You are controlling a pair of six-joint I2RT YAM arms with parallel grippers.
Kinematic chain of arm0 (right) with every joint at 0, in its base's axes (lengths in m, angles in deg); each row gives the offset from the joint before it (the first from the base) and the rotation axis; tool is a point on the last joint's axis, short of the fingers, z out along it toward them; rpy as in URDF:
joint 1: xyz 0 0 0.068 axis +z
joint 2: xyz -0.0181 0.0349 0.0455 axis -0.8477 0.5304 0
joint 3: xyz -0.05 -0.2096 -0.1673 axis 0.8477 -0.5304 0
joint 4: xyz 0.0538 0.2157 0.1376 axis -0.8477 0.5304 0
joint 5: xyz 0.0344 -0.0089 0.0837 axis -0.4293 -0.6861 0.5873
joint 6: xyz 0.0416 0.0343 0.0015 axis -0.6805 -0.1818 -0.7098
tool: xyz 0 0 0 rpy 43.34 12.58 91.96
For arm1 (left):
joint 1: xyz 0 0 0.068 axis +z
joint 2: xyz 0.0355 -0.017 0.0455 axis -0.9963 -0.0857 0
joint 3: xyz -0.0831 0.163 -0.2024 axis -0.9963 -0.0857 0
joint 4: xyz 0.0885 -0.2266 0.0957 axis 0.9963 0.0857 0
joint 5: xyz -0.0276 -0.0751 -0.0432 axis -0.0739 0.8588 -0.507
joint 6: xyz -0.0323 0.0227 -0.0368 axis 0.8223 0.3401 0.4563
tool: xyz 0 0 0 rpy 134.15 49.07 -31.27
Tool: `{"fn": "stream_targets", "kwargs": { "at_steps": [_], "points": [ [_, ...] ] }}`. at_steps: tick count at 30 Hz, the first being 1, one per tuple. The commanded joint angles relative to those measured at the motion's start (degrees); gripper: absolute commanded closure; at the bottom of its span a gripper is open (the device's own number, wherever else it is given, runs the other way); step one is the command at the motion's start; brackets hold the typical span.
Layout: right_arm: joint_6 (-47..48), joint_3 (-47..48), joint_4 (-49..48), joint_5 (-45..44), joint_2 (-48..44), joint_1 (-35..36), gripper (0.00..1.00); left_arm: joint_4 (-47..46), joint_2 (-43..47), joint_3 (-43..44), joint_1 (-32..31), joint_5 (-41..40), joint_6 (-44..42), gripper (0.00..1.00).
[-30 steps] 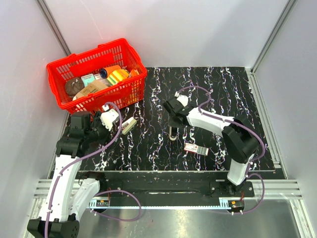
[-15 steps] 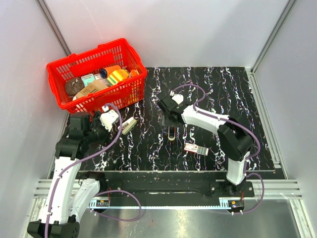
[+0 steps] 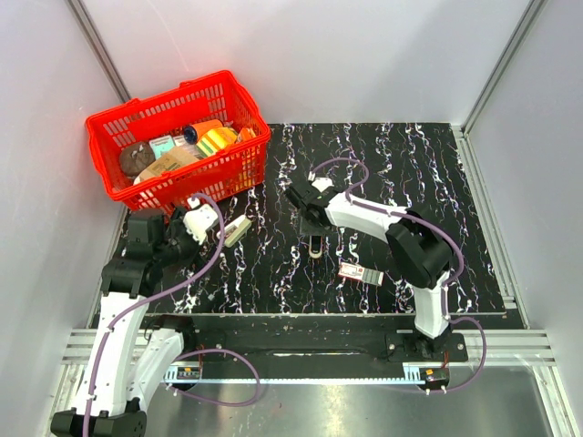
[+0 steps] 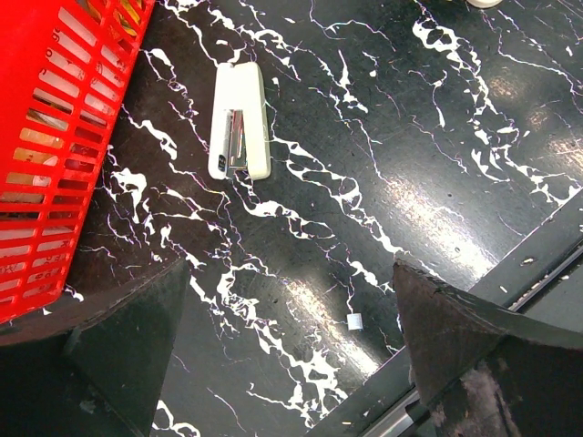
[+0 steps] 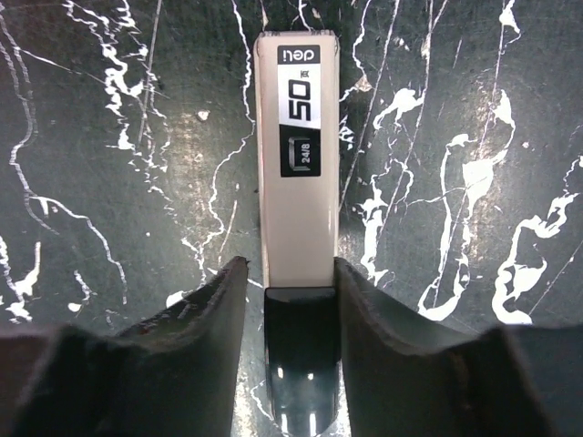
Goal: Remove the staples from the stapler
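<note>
The stapler (image 5: pixel 299 164) is slim, with a beige-silver top labelled "50" and a glossy dark end. It lies flat on the black marbled table, and the top view shows it (image 3: pixel 314 244) just in front of the right wrist. My right gripper (image 5: pixel 290 300) is open, with its fingers closely flanking the stapler's dark end. A thin gap shows on the left side. My left gripper (image 4: pixel 291 355) is wide open and empty, held above the table at the left (image 3: pixel 196 228).
A white oblong device with a metal strip (image 4: pixel 239 123) lies near the red basket (image 3: pixel 182 137), which holds several items. A small red-and-white box (image 3: pixel 362 271) lies right of the stapler. A tiny white bit (image 4: pixel 355 321) lies near the table's front rail (image 4: pixel 510 291).
My right gripper has shifted a little to the left over the stapler's end and its wrist has turned. The stapler has not moved. The left arm has hardly moved.
</note>
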Motion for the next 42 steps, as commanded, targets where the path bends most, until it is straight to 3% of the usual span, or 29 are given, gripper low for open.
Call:
{"fn": "stream_targets", "kwargs": {
  "at_steps": [1,6,15,28,38,42],
  "points": [
    [0.3,2.6,0.5,-0.3,1.0,0.5,0.57,-2.1,0.2,0.2,-0.1,0.2,-0.4,0.01],
    [0.2,2.1,0.2,0.0,-0.1,0.5,0.79,-4.0,-0.4,-0.1,-0.1,0.9,0.5,0.01],
    [-4.0,0.9,-8.3,5.9,-8.5,1.3,0.99,-17.1,-8.4,-0.3,-2.7,3.7,15.5,0.04],
    [-10.3,-10.1,-23.1,8.3,-19.6,3.4,1.0,-33.8,-29.4,-0.9,-18.3,1.9,27.0,0.01],
    [-11.8,-13.9,-29.9,9.9,-22.6,4.2,1.0,-36.2,-37.8,1.2,-19.3,10.9,26.9,0.01],
    [-12.3,-15.1,-32.2,10.6,-23.8,4.5,1.0,-37.2,-39.8,0.8,-19.4,18.6,26.1,0.01]
  ]
}}
